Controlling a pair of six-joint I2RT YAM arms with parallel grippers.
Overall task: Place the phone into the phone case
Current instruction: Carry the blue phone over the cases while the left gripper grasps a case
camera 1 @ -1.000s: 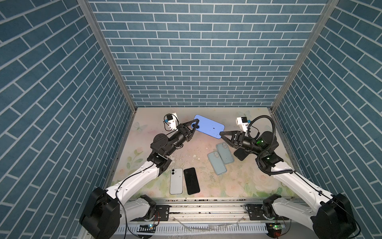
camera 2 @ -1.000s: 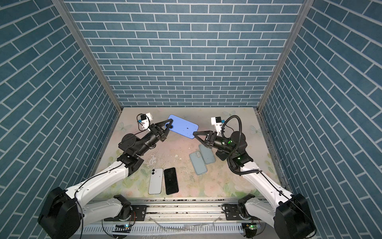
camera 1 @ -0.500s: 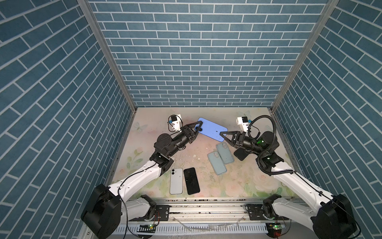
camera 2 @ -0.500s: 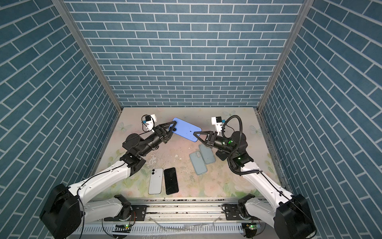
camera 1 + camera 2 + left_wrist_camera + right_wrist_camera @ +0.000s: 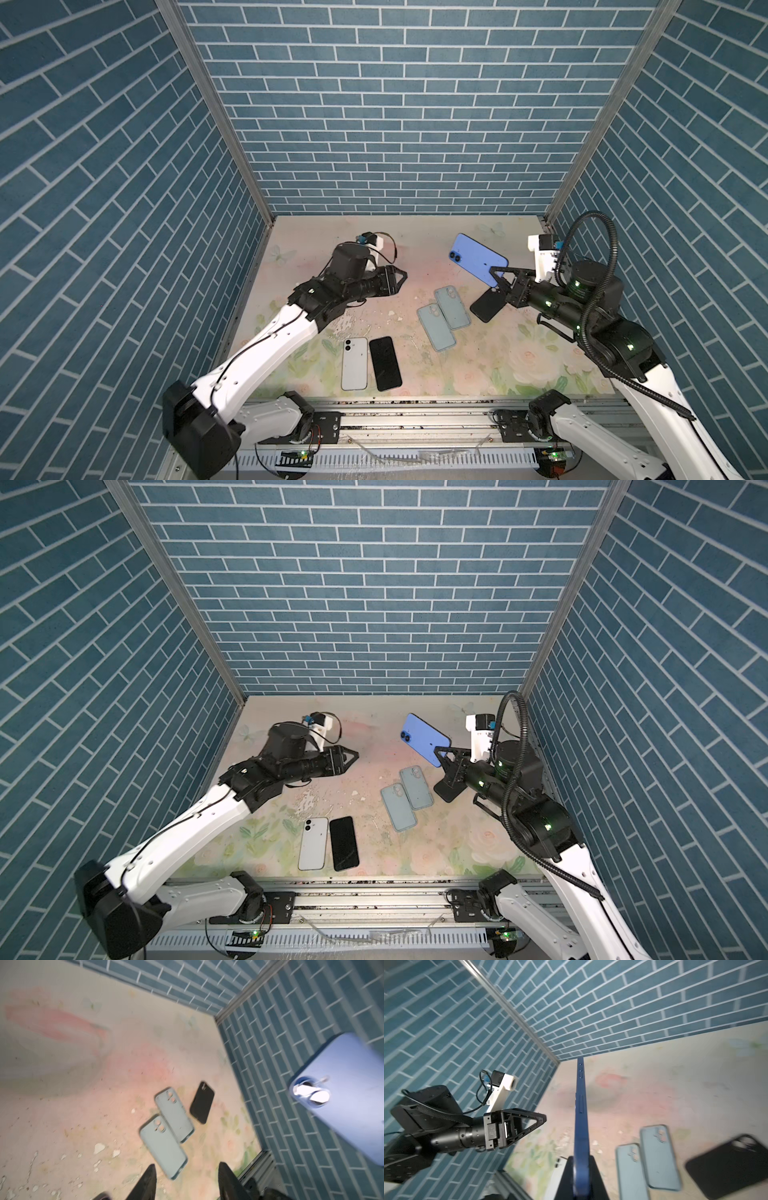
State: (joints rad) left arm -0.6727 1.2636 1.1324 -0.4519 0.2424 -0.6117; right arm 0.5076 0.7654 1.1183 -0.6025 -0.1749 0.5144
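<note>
Slim rectangular blue phone (image 5: 473, 257) clamped in right pincer (image 5: 497, 277).

A raised phone (image 5: 478, 259) hangs above the desk (image 5: 519, 365), right of centre, its lower end pinched by the right gripper (image 5: 496, 276). Beneath it lie a nearer case (image 5: 436, 328) and a farther case (image 5: 452, 307), touching, with a third case (image 5: 486, 307) just to their right. Toward the front, left of centre, a left phone (image 5: 354, 363) and a right phone (image 5: 385, 363) lie side by side. The left gripper (image 5: 401, 280) hangs well apart on the left.

White arm links (image 5: 270, 345), black joints (image 5: 627, 345); black triangular jaws; white wrist-camera mounts (image 5: 540, 255); corrugated black cable (image 5: 590, 214) on right arm.
</note>
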